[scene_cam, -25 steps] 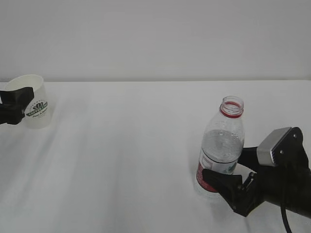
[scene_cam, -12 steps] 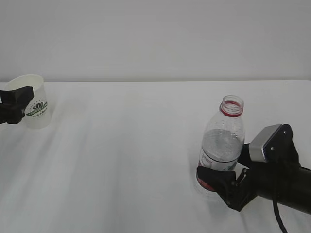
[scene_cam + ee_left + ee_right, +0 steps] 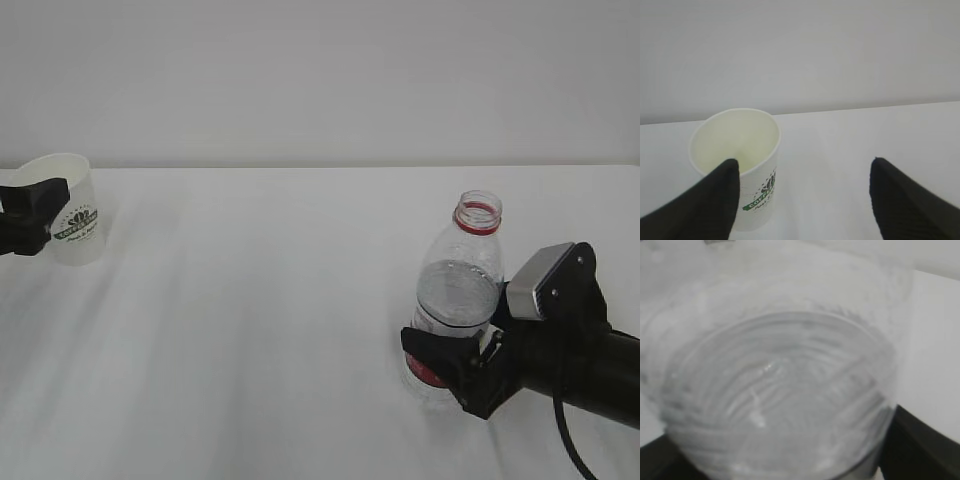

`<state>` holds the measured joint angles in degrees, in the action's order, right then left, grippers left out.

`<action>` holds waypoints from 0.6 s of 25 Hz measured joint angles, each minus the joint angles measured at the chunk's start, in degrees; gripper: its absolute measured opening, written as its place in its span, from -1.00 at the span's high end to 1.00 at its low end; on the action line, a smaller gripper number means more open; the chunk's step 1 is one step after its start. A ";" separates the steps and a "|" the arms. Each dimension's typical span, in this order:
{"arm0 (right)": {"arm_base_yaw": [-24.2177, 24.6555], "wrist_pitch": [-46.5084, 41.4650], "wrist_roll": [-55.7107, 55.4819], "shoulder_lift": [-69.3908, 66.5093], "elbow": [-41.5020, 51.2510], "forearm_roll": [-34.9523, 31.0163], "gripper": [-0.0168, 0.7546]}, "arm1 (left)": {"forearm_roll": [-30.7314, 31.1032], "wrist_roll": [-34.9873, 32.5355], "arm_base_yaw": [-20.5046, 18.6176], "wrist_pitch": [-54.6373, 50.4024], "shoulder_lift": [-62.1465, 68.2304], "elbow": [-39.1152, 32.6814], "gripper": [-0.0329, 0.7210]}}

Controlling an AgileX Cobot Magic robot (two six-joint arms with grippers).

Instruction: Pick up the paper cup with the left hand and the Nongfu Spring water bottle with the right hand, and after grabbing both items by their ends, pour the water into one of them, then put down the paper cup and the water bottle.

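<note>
Standing uncapped on the desk, the Nongfu Spring water bottle sits between the right claw's spread fingers — a low squeeze could tip it, spilling water; the left claw gapes beside the paper cup.

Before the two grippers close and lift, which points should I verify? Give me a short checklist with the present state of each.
1. Nongfu Spring water bottle upright, cap off: ok.
2. Right hand around the bottle's lower part, at the red label: ok; whether its fingers already press the bottle: cannot tell.
3. Paper cup upright and empty inside: ok.
4. Left hand open wide: ok.
5. Cup centred between the left fingers: not ok; in the left wrist view it stands at the left finger, with a large gap to the other.
6. Water in the bottle: ok, level in the exterior view near the middle.
</note>
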<state>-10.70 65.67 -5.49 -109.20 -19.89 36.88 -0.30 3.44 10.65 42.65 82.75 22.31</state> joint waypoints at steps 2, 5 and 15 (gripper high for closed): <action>0.00 0.00 0.00 0.00 0.00 0.14 -0.60 | 0.00 0.00 0.00 0.00 0.00 0.00 -0.65; 0.00 0.00 0.00 0.00 0.00 0.14 -0.44 | 0.00 0.00 0.00 0.00 0.00 0.00 -0.65; 0.00 0.08 0.00 0.00 0.00 -1.44 -0.35 | 0.00 0.00 0.00 0.45 0.00 0.00 -0.56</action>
<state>-10.70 65.75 -5.49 -109.20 -19.89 35.44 -0.30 3.44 10.65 43.10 82.75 22.31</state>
